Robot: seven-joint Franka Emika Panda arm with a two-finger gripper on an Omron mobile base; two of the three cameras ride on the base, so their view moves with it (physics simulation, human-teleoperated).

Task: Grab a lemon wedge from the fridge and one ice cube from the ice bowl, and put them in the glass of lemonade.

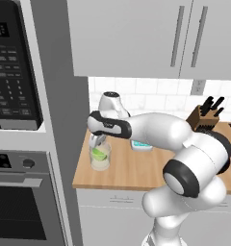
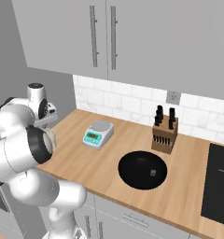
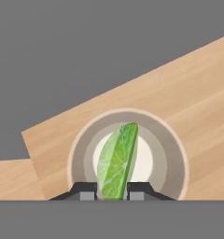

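The lemon wedge (image 3: pixel 117 161) is pinched between my fingertips (image 3: pixel 87 190), low in the centre of the hand view, hanging straight over the mouth of the glass of lemonade (image 3: pixel 174 161). In the left base view the glass (image 1: pixel 100 161) stands left of centre, near the left end of the wooden counter (image 1: pixel 136 170), with my gripper (image 1: pixel 97 143) at its rim and the wedge (image 1: pixel 99 154) apparently already inside the glass. I am clamped on the wedge, not yet letting go.

My worry is the release: the wedge reaches nearly to the rim on one side, so if I open while off-centre it could catch the lip and tip out onto the counter. Pushing lower risks my fingers knocking the glass, which sits close to the counter's edge. The ice bowl (image 1: pixel 141 145) still waits.
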